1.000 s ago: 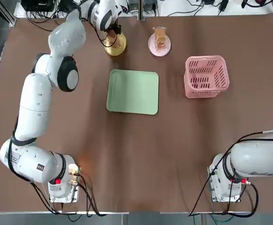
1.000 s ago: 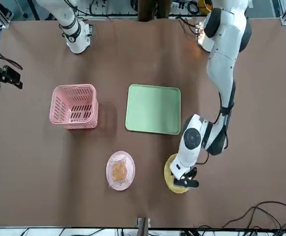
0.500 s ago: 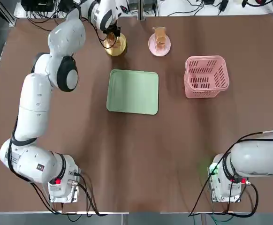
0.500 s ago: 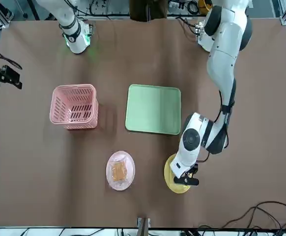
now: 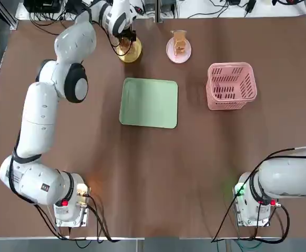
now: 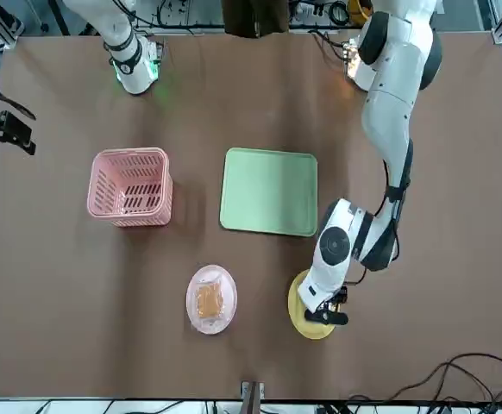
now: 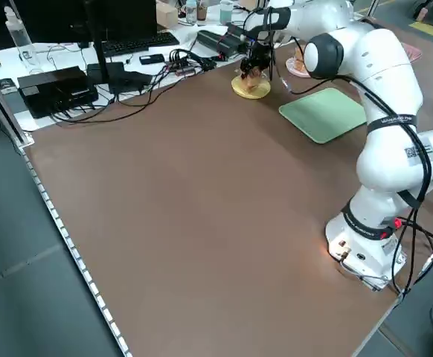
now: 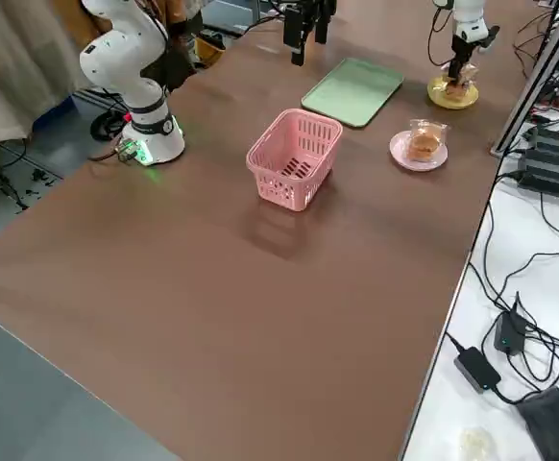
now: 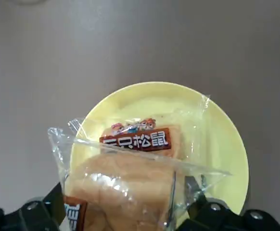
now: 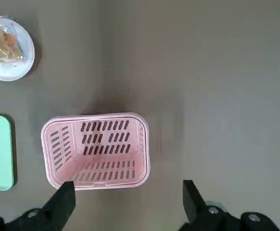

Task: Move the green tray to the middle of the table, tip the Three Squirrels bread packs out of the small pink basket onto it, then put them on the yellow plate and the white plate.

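1. Three bread packs, two plates, and both look sorted now. One pack (image 6: 207,301) sits on the white plate (image 6: 192,319), and the other two packs lie on the yellow plate (image 9: 226,159), far side of the table (image 5: 153,173) from the arm bases.

2. What just changed: half a second back your left gripper (image 6: 323,312) was pinched on one of those two packs. Now its fingers stand apart, one each side of the wrapper, hanging right over the yellow plate. So that reads as the drop-off, not a grab.

3. The pack leans a bit toward the gripper's side of the plate in the wrist view, but I'd say it's sitting on the plate fine. Can't tell if the wrapper touches a finger.

4. Green tray (image 5: 149,103) is in the middle of the table, bare. Pink basket (image 5: 231,85) stands upright beside it on the right, looks empty from the right wrist view.

5. Your right gripper (image 10: 125,204) hangs parked high above the basket, fingers spread, nothing in them.

6. My take: the task is basically done. You just need to lift the left arm straight up so it doesn't drag the wrapper off the plate.
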Robot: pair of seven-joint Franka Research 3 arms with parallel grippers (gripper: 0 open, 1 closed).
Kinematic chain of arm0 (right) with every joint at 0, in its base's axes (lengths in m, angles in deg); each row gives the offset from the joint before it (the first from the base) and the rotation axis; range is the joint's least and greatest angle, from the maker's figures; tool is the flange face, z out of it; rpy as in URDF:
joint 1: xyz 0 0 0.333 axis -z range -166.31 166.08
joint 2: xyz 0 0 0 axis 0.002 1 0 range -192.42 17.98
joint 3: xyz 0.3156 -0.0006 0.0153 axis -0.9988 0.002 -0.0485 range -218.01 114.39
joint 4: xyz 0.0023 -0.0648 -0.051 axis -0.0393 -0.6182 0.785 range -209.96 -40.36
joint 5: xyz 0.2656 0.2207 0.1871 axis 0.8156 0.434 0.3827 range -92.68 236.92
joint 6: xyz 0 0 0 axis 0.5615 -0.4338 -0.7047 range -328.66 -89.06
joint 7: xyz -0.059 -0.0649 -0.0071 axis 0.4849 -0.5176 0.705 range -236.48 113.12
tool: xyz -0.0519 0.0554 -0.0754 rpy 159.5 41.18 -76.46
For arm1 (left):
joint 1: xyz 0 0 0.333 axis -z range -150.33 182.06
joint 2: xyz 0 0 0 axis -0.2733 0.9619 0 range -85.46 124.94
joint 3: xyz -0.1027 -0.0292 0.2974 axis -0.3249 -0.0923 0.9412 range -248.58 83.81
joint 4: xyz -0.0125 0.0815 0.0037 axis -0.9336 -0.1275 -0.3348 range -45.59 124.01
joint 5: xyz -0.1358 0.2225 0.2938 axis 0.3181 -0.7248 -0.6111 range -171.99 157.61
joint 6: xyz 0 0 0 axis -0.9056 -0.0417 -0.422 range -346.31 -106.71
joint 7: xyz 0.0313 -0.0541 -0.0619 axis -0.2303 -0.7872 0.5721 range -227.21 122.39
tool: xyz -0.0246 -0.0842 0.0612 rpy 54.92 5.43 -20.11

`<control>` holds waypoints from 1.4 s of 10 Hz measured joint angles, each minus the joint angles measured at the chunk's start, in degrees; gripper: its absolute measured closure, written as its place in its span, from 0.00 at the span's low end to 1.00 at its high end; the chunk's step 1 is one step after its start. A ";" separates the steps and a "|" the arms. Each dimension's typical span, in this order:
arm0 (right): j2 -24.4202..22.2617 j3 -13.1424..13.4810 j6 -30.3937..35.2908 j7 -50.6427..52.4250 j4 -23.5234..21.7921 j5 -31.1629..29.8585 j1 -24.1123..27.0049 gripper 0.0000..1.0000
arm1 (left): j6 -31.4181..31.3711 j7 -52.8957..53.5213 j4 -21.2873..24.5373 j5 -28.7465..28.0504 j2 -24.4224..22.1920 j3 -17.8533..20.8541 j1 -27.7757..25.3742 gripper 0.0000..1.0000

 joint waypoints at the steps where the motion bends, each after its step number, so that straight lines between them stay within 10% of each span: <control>1: 0.00 -0.03 -0.01 0.00 0.00 0.00 -0.05 0.01 | -0.01 0.00 0.00 0.00 0.00 0.00 0.00 0.00; 14: 0.00 -0.12 -0.11 -0.08 0.00 0.03 -0.12 0.01 | 2.62 0.00 -0.77 0.00 -1.69 -0.03 -0.36 0.00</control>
